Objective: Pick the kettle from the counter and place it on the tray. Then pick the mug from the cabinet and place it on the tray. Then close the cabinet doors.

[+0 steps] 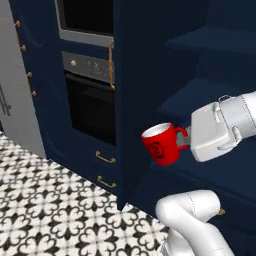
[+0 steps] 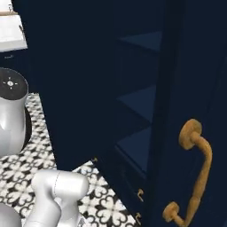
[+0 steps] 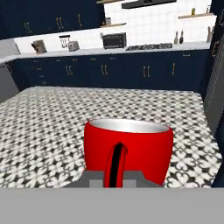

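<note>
A glossy red mug [image 1: 161, 145] with a white inside hangs upright in front of the open cabinet [image 1: 210, 95], level with its lower dark blue shelves. My gripper [image 1: 185, 141] is shut on the mug's loop handle from the cabinet side. In the hand view the mug [image 3: 131, 146] sits right before the gripper [image 3: 114, 178], handle toward the camera. One of the cabinet doors [image 1: 134, 100] stands open edge-on to the mug's left. The other door [image 2: 195, 66] stands open at the right with its long brass handle [image 2: 195, 177]. Far across the room runs the counter [image 3: 131, 49]. The kettle and the tray are out of view.
A built-in oven [image 1: 90, 107] and drawers with brass handles [image 1: 106, 158] stand left of the open door. A grey panel [image 1: 10, 100] rises at the far left. Patterned black-and-white floor tiles [image 1: 50, 210] spread below. Small appliances stand on the far counter.
</note>
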